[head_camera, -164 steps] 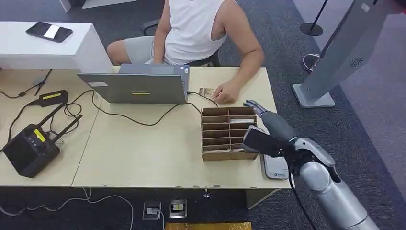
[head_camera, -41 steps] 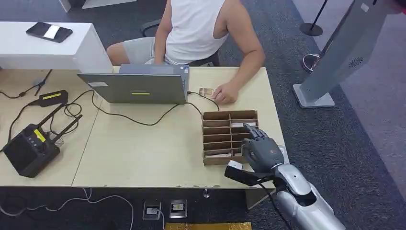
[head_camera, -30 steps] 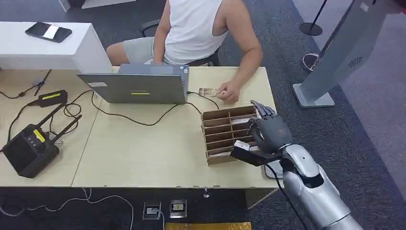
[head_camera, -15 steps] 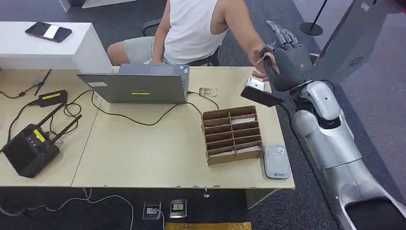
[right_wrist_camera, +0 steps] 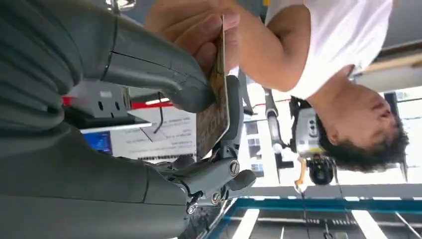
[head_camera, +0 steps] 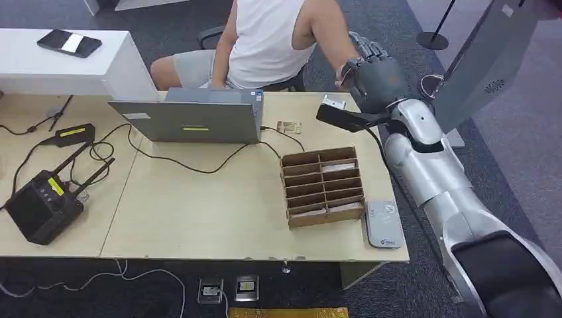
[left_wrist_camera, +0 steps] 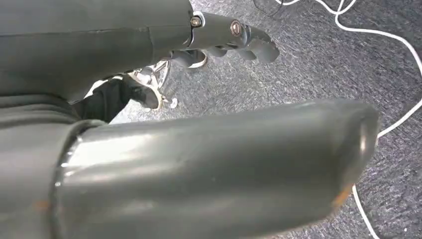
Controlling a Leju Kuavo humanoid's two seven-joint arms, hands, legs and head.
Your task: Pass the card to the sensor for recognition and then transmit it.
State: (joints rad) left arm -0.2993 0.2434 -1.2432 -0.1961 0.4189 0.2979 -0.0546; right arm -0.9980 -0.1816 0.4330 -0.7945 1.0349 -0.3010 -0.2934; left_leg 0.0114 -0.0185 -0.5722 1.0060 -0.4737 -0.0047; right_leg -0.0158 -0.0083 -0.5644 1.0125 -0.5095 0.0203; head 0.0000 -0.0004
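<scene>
Card (right_wrist_camera: 214, 107) sits pinched between the right hand's (head_camera: 372, 74) thumb and fingers (right_wrist_camera: 219, 172), raised beyond the desk's (head_camera: 199, 205) far edge, a person's hand (right_wrist_camera: 199, 25) gripping its other end; its print is unreadable; sensor (head_camera: 384, 224) lies beside the cardboard organizer (head_camera: 323, 187); left hand's (left_wrist_camera: 199, 124) fingers (left_wrist_camera: 239, 40) hang loosely curled, holding nothing.

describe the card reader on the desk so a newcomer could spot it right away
Start at the wooden desk, then find the brown cardboard organizer near its right end. The card reader lies flat just beside it at the front corner, a small grey pad, unlike the black radio box at the left.
</scene>
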